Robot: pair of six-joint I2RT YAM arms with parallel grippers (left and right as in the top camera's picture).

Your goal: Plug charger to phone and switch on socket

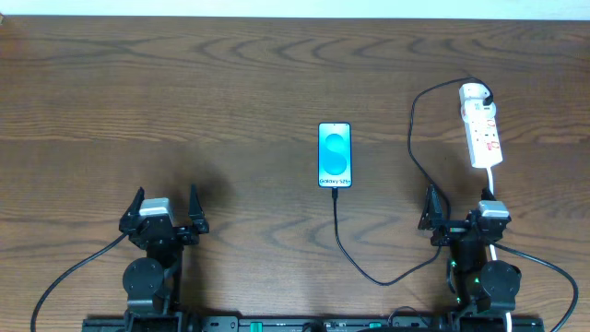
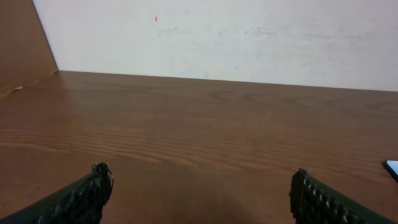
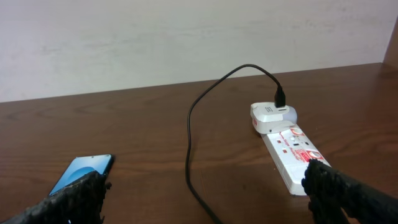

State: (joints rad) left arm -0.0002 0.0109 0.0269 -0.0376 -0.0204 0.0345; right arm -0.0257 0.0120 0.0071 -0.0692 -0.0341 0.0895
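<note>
The phone (image 1: 335, 155) lies flat mid-table, its cyan screen lit; it also shows in the right wrist view (image 3: 83, 171). The black charger cable (image 1: 417, 157) runs from the phone's near end, loops toward the front and curves up to a white adapter at the far end of the socket (image 1: 481, 127). The cable (image 3: 190, 134) and the socket (image 3: 289, 152) show in the right wrist view. My left gripper (image 1: 166, 210) is open and empty at front left (image 2: 200, 186). My right gripper (image 1: 458, 208) is open and empty, just in front of the socket (image 3: 205, 186).
The socket's white cord (image 1: 492, 184) runs down past my right arm. A wall (image 2: 249, 37) stands behind the table's far edge. A sliver of the phone (image 2: 392, 167) shows at the right edge of the left wrist view.
</note>
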